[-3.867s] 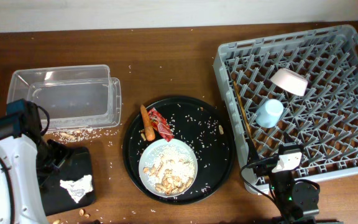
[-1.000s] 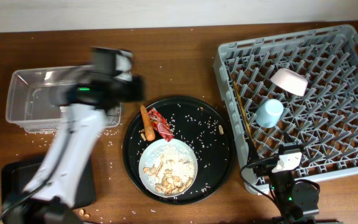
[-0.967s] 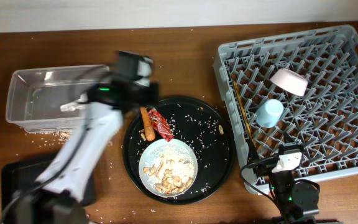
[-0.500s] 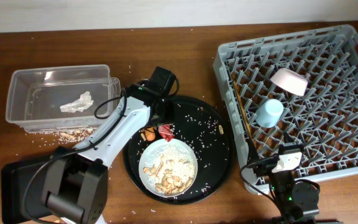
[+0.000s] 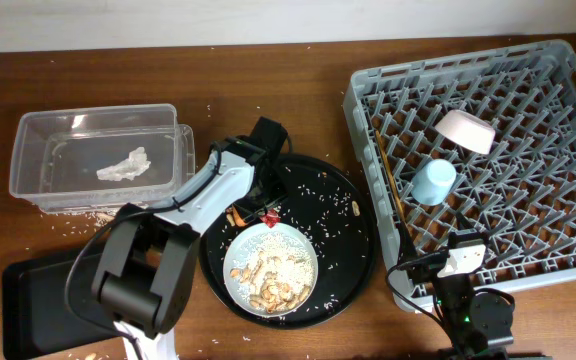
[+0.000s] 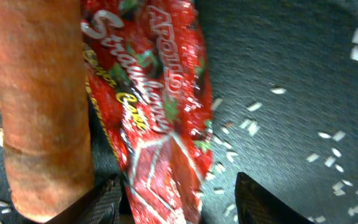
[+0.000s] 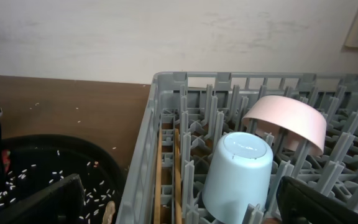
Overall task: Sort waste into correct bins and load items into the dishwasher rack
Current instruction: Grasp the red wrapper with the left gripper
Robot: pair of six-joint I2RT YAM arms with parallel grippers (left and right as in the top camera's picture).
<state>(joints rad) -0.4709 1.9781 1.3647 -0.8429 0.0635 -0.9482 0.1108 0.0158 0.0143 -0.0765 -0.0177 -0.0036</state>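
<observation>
1. The clear tub [image 5: 98, 160] at the left of the bench [image 5: 298, 90] holds the crumpled tissue [image 5: 121, 165]. The flat black tray [image 5: 38, 290] lies at the near left corner.
2. The round black tray [image 5: 343, 235] carries the white plate [image 5: 268, 262] with peanuts [image 5: 273, 288] and rice, and also the carrot [image 6: 42, 106] and the red wrapper [image 6: 160, 112], which lie side by side and touch.
3. In the grey rack [image 5: 528, 210] I see the bowl [image 5: 466, 130] upturned, the blue cup [image 5: 434, 181] upside down and the chopsticks [image 5: 393, 195] along the left edge.
4. My left hand [image 6: 179, 199] is partly open and straddles the wrapper's end; its right finger [image 6: 260, 199] stands off the wrapper.
5. My right hand [image 7: 182, 208] is spread wide, holds nothing, and sits at the rack's near left corner.
6. A narrow strip of bench separates the round tray's rim from the rack.
</observation>
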